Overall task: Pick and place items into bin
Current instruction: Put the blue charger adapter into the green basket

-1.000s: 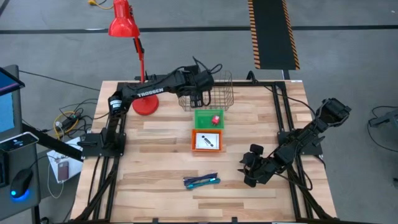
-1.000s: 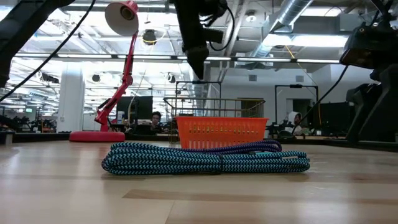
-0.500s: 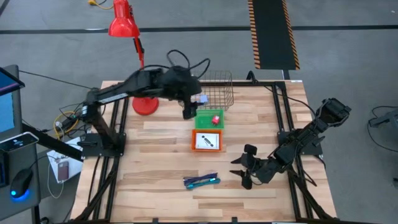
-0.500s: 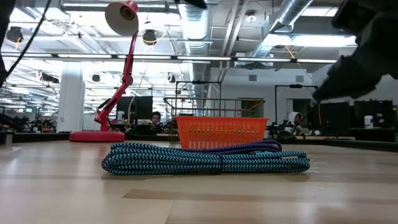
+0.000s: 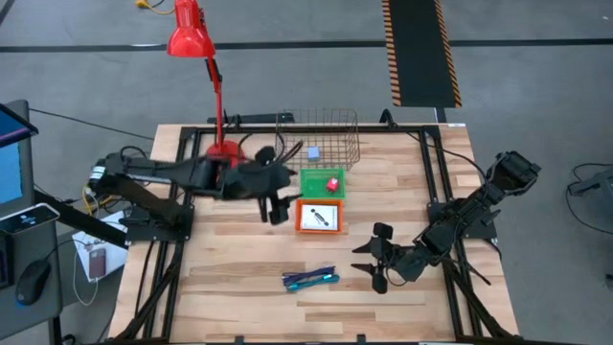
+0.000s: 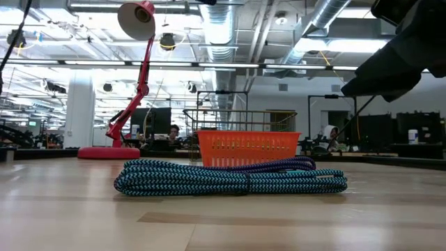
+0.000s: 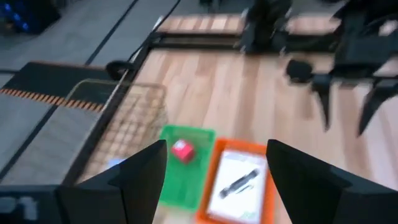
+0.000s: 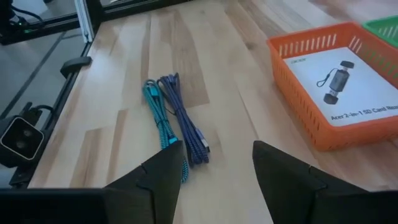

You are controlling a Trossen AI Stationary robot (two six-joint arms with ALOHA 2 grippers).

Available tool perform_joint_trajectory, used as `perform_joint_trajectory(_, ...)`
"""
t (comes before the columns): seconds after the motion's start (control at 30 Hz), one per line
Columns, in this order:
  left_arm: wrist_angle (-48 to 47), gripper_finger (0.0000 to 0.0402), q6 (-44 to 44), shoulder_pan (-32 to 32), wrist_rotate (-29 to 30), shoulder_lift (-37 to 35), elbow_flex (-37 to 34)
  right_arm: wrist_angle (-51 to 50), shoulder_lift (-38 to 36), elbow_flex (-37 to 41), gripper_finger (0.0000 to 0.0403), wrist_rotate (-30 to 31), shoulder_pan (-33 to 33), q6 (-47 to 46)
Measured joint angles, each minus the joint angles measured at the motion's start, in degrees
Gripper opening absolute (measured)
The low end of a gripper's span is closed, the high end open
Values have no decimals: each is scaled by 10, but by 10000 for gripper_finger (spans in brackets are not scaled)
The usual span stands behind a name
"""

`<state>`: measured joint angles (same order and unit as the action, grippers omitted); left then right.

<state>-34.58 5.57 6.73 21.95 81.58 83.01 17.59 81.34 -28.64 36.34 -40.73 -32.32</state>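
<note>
My left gripper (image 5: 275,209) (image 7: 214,180) hangs open just left of the orange tray (image 5: 321,218), touching nothing. That tray holds a white card with a black mark (image 7: 239,182) (image 8: 342,87). A small red block (image 5: 331,183) (image 7: 181,150) sits in the green tray (image 5: 322,171). A pale-blue item (image 5: 313,152) lies in the wire basket (image 5: 319,134). Blue and teal braided cables (image 5: 309,279) (image 8: 174,127) (image 6: 230,176) lie coiled on the wood. My right gripper (image 5: 374,264) (image 8: 214,177) is open, a short way right of the cables.
A red desk lamp (image 5: 206,57) stands on its round base (image 5: 222,153) at the table's far left, partly under my left arm. Black frame rails (image 5: 436,192) run along the table's sides. Bare wood lies left of the trays and around the cables.
My left gripper has drawn back from over the wire basket toward the near edge and now sits beside the orange tray; a pale-blue item now shows in the basket. My right gripper has shifted slightly toward the cables.
</note>
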Motion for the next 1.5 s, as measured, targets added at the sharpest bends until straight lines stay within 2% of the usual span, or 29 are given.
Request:
perform_joint_trajectory(0.17, 183, 265, 44, 41, 0, -64, -170, 58, 43, 0, 187, 0, 1, 26)
perform_joint_trajectory(0.3, 314, 265, 76, 74, -2, -96, -276, 126, 98, 0, 187, -2, 8, 47)
perform_joint_trajectory(0.57, 486, 265, 111, 155, 23, -85, -403, 209, 182, 0, 187, -5, 31, 58)
perform_joint_trajectory(0.87, 511, 265, 120, 202, 105, -80, -427, 219, 179, 0, 187, -18, 48, 61)
perform_joint_trajectory(1.27, 503, 265, 115, 203, 100, -80, -427, 239, 176, 0, 187, -18, 48, 67)
perform_joint_trajectory(1.5, 486, 265, 109, 203, 99, -80, -427, 290, 156, 0, 187, -18, 56, 114)
